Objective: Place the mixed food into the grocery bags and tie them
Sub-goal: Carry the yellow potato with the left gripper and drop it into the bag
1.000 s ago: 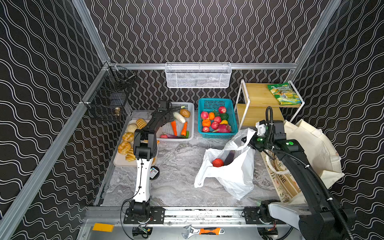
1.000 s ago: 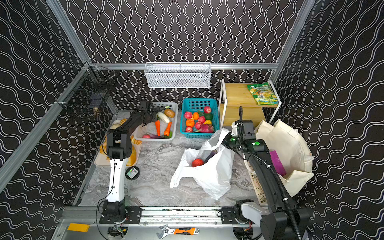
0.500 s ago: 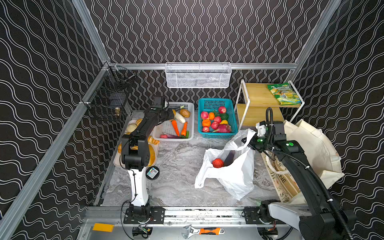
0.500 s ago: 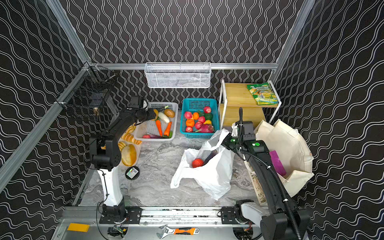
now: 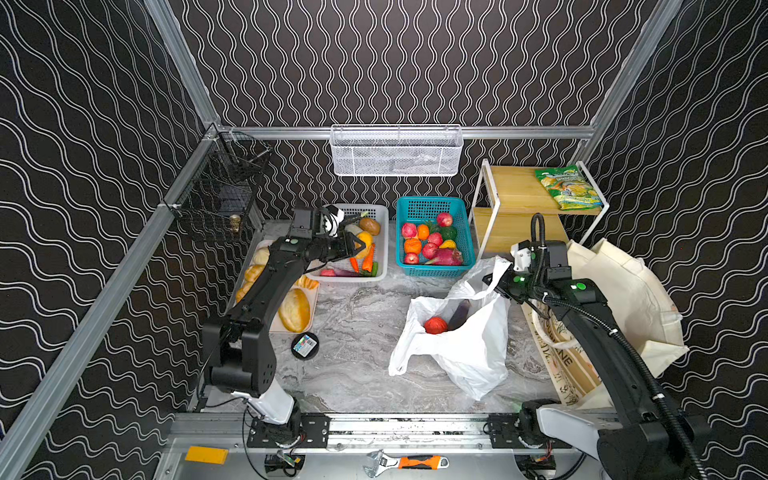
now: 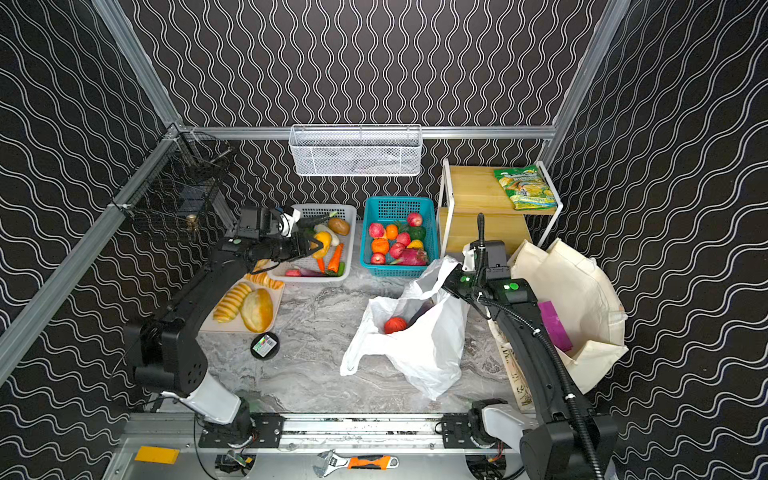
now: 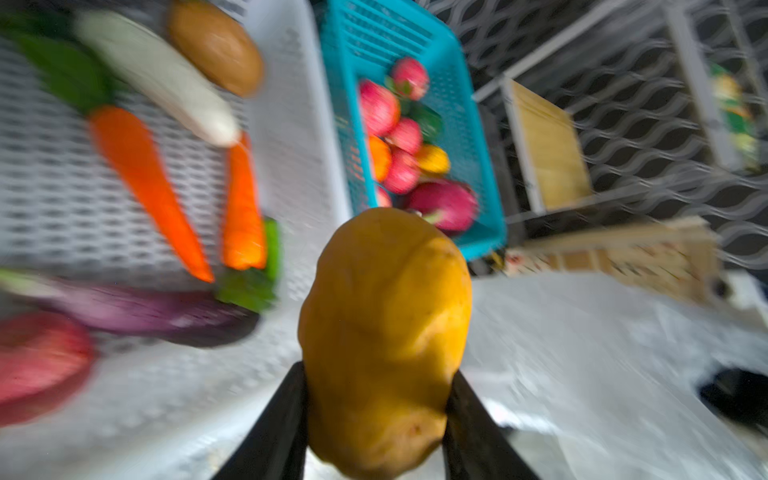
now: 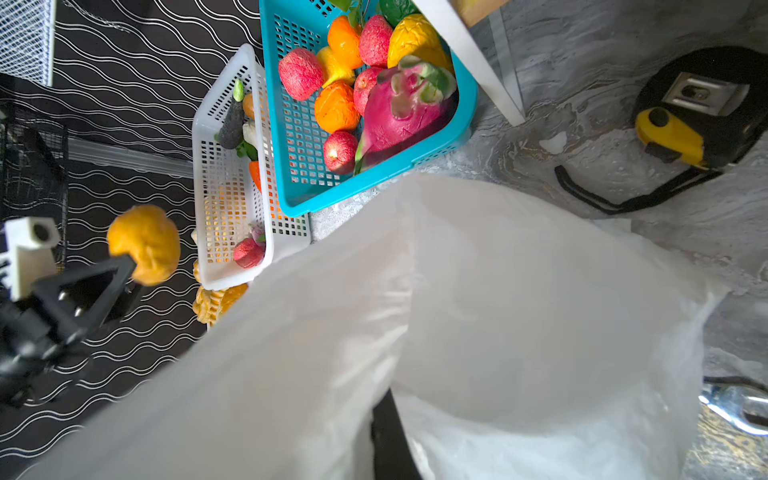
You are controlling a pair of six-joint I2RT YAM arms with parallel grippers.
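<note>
Marble tabletop [image 5: 353, 316], wavy black walls [image 5: 415, 62]; left gripper [image 5: 355, 245] at nine o'clock, jaws part-spread, clamps yellow toy vegetable [image 5: 365, 240]: likely light, firm, smooth, mid-body hold suits. At four o'clock right gripper [image 5: 496, 286] pinched shut on plastic bag [image 5: 457, 357] rim: thin, floppy, slippery.

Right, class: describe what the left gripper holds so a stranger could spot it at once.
Find the white basket at the back of the table, left of the teal basket. Above it the left gripper is shut on a lumpy yellow vegetable. It alone hangs in the air; the carrots and brown potato lie in the basket.
</note>
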